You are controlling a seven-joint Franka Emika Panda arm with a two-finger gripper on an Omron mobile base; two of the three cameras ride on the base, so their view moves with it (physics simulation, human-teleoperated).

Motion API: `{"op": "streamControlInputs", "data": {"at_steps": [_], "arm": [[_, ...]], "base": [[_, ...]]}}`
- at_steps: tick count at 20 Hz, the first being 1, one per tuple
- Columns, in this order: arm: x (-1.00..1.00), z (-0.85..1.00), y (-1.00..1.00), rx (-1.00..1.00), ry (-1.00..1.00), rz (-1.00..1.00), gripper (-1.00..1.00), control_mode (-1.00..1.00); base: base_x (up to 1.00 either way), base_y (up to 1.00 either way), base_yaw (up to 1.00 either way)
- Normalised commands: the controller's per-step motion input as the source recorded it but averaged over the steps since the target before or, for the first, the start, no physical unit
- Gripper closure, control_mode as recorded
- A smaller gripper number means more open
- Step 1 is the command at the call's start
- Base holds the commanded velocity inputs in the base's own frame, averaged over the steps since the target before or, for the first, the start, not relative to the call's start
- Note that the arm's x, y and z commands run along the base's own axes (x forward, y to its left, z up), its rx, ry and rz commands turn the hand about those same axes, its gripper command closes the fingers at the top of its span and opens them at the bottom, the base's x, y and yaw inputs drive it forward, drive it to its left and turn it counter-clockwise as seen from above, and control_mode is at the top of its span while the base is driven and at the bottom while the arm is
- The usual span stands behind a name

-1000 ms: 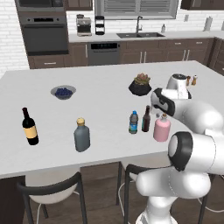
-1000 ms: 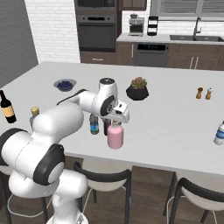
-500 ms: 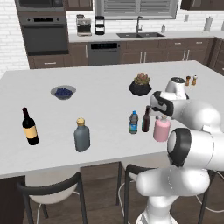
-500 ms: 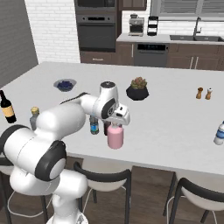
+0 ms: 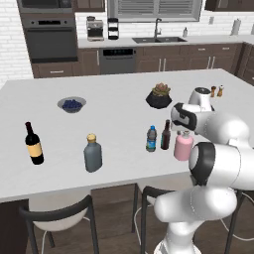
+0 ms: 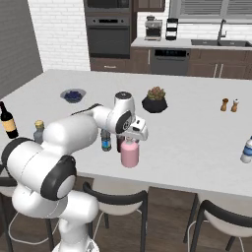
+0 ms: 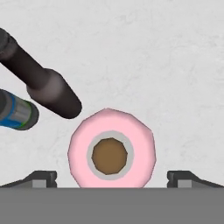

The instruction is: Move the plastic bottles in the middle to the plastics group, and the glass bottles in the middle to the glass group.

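Hovering right above the pink bottle [image 7: 111, 148], the gripper [image 7: 111, 177] is spread wide, one finger on each side of it

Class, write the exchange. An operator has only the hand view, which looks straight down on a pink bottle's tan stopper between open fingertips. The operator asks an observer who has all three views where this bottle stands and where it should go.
Operator: I see the pink bottle under the gripper. Where on the counter is it?
Observer: It stands upright near the front edge of the counter, just ahead of the robot.
Operator: Where is the glass group?
Observer: To the robot's left along that front edge: a grey flask, then a wine bottle further out.
Operator: Anything between them and me?
Observer: A blue-labelled water bottle and a dark brown bottle, judging by the left base view.
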Motion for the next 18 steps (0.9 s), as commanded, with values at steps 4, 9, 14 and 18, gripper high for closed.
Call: {"op": "streamControlInputs", "data": {"at_steps": [4,9,14,18], "arm": [[0.09,0.0,0.0,0.0,0.0,0.0,-1.0,-1.0],[0.08,-0.07,0.0,0.0,0.0,0.0,-1.0,-1.0],[0.1,-0.18,0.0,0.0,0.0,0.0,-1.0,-1.0],[0.08,-0.08,0.0,0.0,0.0,0.0,-1.0,-1.0]], "base": [[0.0,0.0,0.0],[0.0,0.0,0.0],[0.0,0.0,0.0],[0.0,0.0,0.0]]}}
